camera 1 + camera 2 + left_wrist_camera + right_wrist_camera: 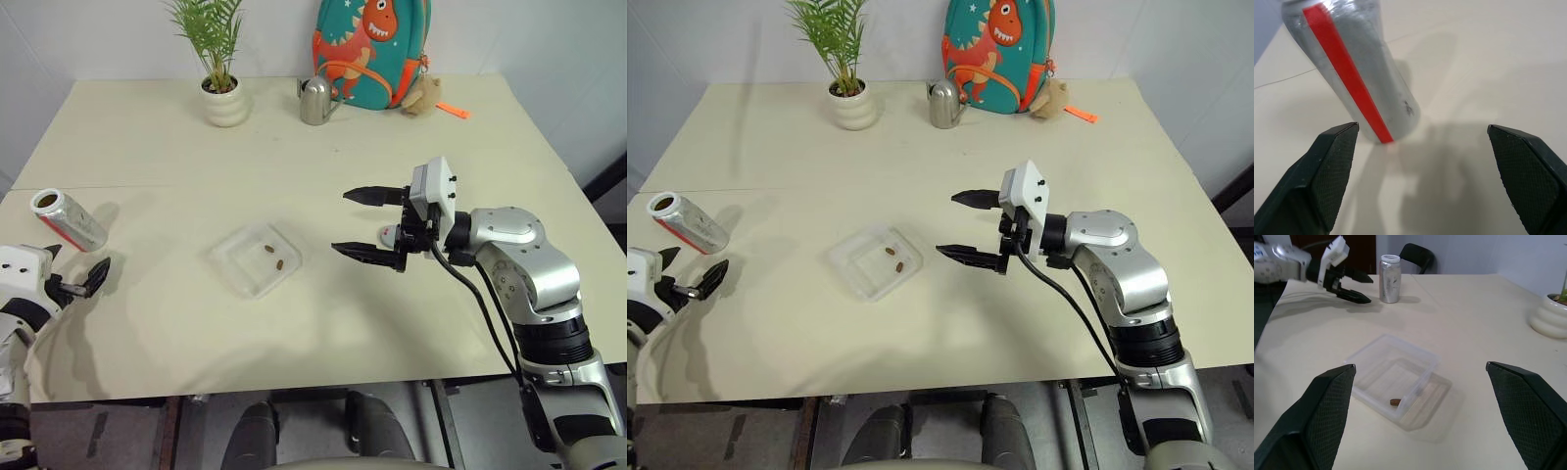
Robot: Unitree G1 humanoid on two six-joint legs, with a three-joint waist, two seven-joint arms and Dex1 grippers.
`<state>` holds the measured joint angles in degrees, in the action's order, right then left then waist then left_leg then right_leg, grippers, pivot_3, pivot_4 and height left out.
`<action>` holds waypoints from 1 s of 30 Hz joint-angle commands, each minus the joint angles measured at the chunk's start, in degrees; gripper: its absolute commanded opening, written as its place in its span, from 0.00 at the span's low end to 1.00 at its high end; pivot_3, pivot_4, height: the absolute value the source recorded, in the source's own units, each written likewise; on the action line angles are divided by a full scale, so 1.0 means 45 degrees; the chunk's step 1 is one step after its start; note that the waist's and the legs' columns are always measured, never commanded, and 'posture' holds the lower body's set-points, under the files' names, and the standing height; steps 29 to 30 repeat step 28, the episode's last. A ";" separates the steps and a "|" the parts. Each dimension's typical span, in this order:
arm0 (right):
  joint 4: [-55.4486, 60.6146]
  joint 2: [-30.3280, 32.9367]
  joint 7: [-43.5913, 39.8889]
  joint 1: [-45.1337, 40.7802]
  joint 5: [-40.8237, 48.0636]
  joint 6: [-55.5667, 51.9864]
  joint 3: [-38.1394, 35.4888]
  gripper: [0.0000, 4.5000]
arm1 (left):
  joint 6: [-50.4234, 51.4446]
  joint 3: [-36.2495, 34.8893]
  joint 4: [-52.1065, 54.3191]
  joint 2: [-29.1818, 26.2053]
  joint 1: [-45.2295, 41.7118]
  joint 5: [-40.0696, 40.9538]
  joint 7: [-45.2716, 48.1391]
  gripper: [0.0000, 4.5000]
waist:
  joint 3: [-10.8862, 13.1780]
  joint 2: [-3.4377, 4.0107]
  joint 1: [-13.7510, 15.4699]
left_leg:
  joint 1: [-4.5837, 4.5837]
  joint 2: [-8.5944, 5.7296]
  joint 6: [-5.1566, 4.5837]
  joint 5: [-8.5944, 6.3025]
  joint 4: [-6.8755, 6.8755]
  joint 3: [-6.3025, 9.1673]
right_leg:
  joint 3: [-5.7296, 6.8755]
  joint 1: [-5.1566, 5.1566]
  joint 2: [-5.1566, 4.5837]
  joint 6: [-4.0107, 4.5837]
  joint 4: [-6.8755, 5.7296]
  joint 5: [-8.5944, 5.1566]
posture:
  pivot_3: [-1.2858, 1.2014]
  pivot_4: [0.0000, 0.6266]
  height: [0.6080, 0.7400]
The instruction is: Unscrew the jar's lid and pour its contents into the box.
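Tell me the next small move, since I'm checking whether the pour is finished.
Probably draw the left tool further off: it is open, the open-topped jar stands free on the table, and brown pieces already lie in the box. The right tool is open and holds nothing.

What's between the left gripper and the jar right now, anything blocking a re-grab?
Nothing visible. The left gripper is open, with bare table between it and the jar, which stands upright, lid off. The box sits off toward the table's middle, clear of that path.
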<state>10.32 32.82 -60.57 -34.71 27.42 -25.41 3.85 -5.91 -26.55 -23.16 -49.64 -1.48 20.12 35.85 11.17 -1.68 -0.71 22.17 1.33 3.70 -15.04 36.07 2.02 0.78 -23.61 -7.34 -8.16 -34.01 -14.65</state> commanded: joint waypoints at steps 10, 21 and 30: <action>0.0208 0.1514 -0.0429 0.1118 0.0468 0.0183 -0.1508 1.00 | 0.1172 0.0158 0.6528 -0.0417 0.0640 0.2310 0.3730 1.00 | 0.0007 0.0016 0.0129 | 0.0001 0.0044 0.0004 -0.0027 -0.0001 -0.0024 | 0.0020 -0.0001 0.0031 0.0034 0.0027 -0.0009 | 0.52 0.24 1.00; 0.1051 0.2339 -0.0026 0.2420 0.0459 0.0456 -0.2809 1.00 | 0.0847 0.1622 0.5433 -0.0246 -0.1761 0.1907 0.5383 1.00 | 0.0008 0.0019 0.0125 | -0.0009 0.0114 0.0002 -0.0028 0.0005 -0.0034 | -0.0031 -0.0006 0.0135 0.0058 0.0025 0.0000 | 0.52 0.24 1.00; 0.1579 0.2720 0.0255 0.3490 0.0497 0.0404 -0.3341 1.00 | 0.1411 0.2117 0.5005 -0.0106 -0.2573 0.1814 0.5662 1.00 | 0.0008 0.0018 0.0132 | -0.0008 0.0113 0.0000 -0.0029 0.0008 -0.0034 | -0.0035 -0.0002 0.0136 0.0057 0.0030 0.0002 | 0.52 0.24 1.00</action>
